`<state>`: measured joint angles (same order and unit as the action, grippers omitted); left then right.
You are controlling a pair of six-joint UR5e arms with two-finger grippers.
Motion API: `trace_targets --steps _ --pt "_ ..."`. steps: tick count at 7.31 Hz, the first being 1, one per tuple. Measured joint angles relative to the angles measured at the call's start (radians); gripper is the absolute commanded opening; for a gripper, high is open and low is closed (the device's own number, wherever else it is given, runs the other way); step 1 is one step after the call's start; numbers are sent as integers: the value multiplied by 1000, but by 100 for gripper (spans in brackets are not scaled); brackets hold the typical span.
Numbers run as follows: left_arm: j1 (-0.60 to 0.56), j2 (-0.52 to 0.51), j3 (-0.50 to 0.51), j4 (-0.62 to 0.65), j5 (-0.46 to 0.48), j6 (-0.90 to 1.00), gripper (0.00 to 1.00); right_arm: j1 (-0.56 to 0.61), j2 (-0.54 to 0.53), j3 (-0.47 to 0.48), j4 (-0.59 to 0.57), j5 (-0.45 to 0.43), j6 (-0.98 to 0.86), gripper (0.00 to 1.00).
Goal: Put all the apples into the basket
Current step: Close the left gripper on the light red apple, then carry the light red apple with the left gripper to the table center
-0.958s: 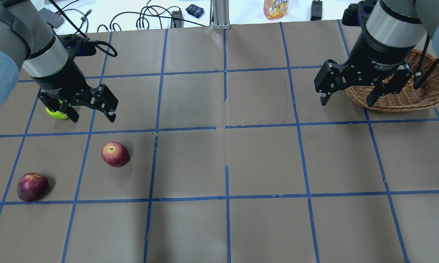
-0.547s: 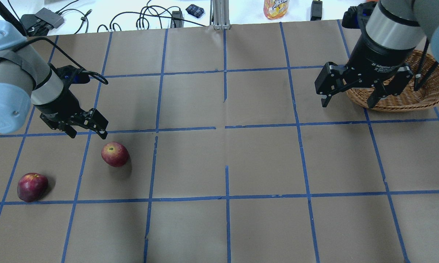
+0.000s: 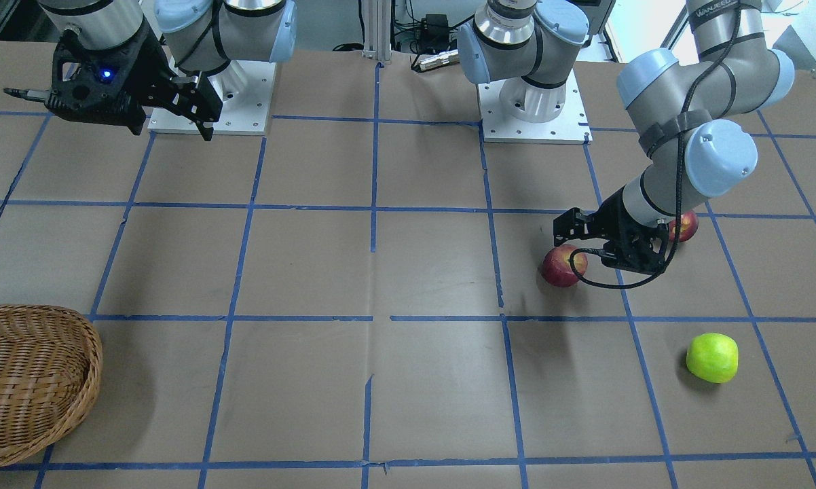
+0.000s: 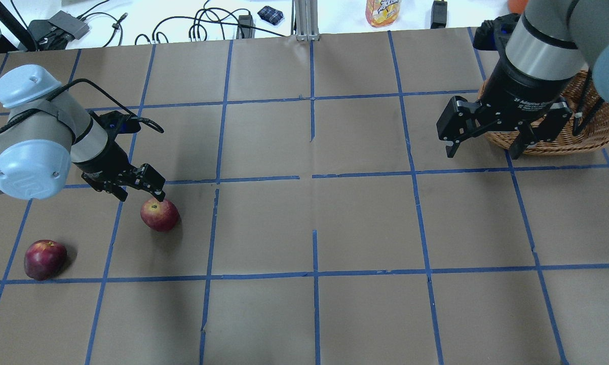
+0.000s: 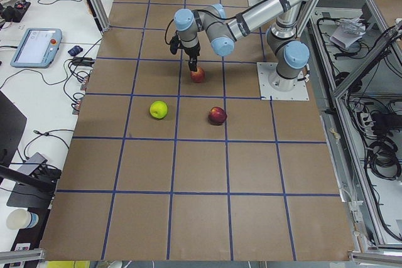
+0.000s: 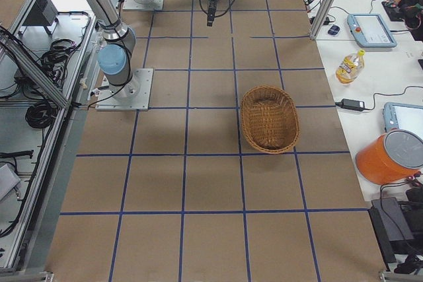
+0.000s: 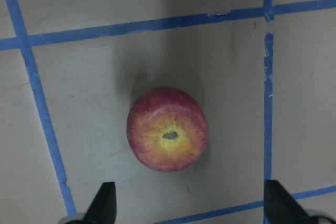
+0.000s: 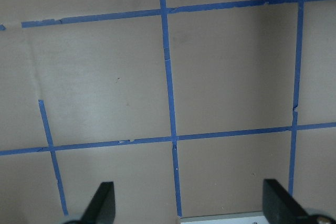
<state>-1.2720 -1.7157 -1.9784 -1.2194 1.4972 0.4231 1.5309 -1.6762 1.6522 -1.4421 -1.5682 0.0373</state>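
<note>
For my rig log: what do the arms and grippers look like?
Left arm and right arm: grey tubes, light-blue joint caps. Left gripper and right gripper: black, two-fingered; white lettering on the right one. A black cable follows the left arm.

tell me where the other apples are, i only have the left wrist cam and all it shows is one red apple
Observer: The green apple lies alone on the table, on the operators' side of your red apple and further to the robot's left.
Operator: and the third
Observer: The maroon apple lies on the table nearer the robot's edge, apart from the red one.
Operator: anything in the basket yet
Observer: No. The right side view shows the basket with no apples in it.
Operator: is the right arm carrying something
Observer: No. The right gripper is open and holds nothing.
</note>
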Motion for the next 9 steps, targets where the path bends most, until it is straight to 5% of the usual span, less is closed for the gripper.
trace_targets --steps 5,6,7,8,9 --pt "0 -99 -44 111 0 -64 100 0 -2 1 1 -2 -2 100" --pt "-1 -113 -62 134 0 -82 85 0 -2 1 2 -2 -2 100" --pt "-4 -123 -85 176 1 -92 32 0 -2 1 2 -2 -2 100" --pt "-7 -127 -96 218 14 -93 18 0 -1 1 1 -3 -1 100" --pt "-14 -125 -98 241 40 -95 18 0 -1 1 1 -2 0 100"
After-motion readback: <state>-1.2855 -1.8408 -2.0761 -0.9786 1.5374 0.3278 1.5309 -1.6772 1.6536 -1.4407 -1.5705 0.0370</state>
